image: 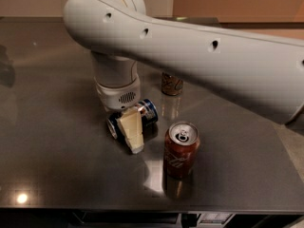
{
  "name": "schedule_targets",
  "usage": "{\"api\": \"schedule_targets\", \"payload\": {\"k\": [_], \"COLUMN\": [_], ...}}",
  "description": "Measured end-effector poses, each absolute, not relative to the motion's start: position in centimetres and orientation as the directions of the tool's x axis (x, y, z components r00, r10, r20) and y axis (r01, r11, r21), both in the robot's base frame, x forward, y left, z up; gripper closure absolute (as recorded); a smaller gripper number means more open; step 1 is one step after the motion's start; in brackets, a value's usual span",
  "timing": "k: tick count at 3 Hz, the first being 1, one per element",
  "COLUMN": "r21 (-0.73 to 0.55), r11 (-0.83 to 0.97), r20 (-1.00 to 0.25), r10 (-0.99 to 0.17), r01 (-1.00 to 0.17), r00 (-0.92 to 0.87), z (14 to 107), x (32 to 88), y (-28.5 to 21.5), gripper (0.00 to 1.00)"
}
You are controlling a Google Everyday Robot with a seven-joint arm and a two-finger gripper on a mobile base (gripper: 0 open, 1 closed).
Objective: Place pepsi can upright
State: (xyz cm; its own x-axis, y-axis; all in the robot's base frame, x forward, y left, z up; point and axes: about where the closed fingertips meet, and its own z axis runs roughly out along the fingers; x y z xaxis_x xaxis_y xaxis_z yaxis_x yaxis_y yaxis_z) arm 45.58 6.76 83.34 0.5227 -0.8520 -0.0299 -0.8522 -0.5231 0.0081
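The pepsi can point(150, 109), blue with a silver end, lies on its side on the dark table point(57, 175), left of the middle. My gripper point(132, 127) comes down from above and straddles the can's middle. One cream finger point(131, 132) lies across the can's front; the other is hidden behind the can. The fingers are still wide open, just starting to close on the can. The can's blue ends show on both sides of the finger.
A red-brown cola can point(180, 148) stands upright just right of the gripper, close to the lying can. A brown-gold can point(172, 83) stands behind, partly hidden by my large white arm point(204, 56). The table's front edge runs along the bottom.
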Motion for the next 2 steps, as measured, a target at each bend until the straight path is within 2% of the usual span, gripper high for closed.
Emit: {"api": "schedule_targets", "payload": {"k": [2], "r21": [0.017], "r11": [-0.492], "r20": [-0.088], "r10": [-0.868], "r01": [-0.871], "r00": [0.489], "z": [85.0], "x": [46.5], "y": [6.4], "gripper": [0.63]}}
